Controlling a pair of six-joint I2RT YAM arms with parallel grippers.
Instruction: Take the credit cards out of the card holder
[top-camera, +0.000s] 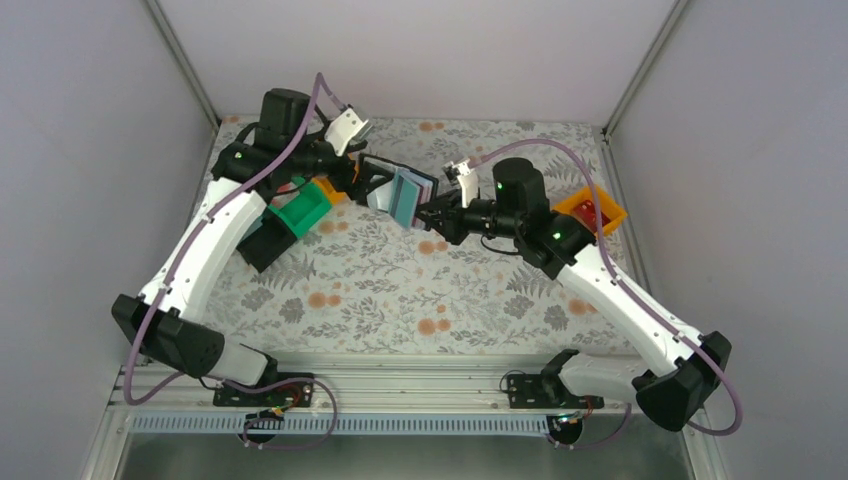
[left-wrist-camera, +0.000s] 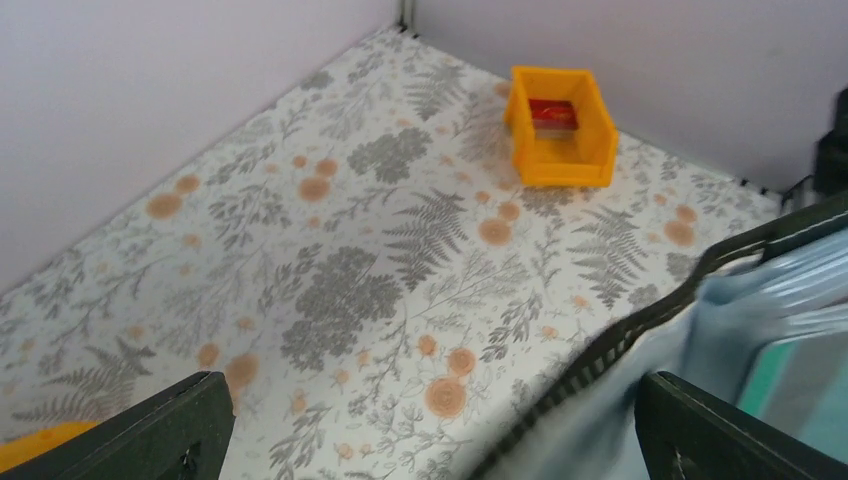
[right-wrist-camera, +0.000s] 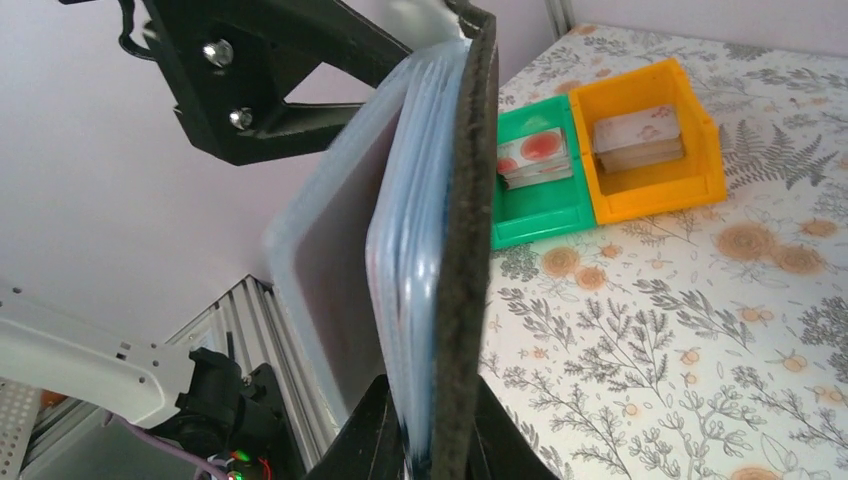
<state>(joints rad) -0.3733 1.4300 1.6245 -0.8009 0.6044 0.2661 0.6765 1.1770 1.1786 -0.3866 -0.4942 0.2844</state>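
Note:
My right gripper (top-camera: 432, 215) is shut on the lower edge of the card holder (top-camera: 403, 196) and holds it in the air, over the back of the table. In the right wrist view the holder (right-wrist-camera: 462, 230) stands on edge between my fingers (right-wrist-camera: 365, 440), black cover to the right and bluish pockets (right-wrist-camera: 415, 230) fanned out to the left. My left gripper (left-wrist-camera: 450, 440) is open. The holder's blurred bluish side (left-wrist-camera: 720, 330) lies by its right finger (left-wrist-camera: 730, 435). Credit cards lie in the bins: a red one (left-wrist-camera: 553, 113), a red-spotted stack (right-wrist-camera: 535, 155) and a pale stack (right-wrist-camera: 640, 135).
A green bin (top-camera: 300, 212), an orange bin (top-camera: 330, 190) and a black bin (top-camera: 262, 245) sit at the left under my left arm. Another orange bin (top-camera: 592, 210) stands at the right, behind my right arm. Walls close in the back and both sides.

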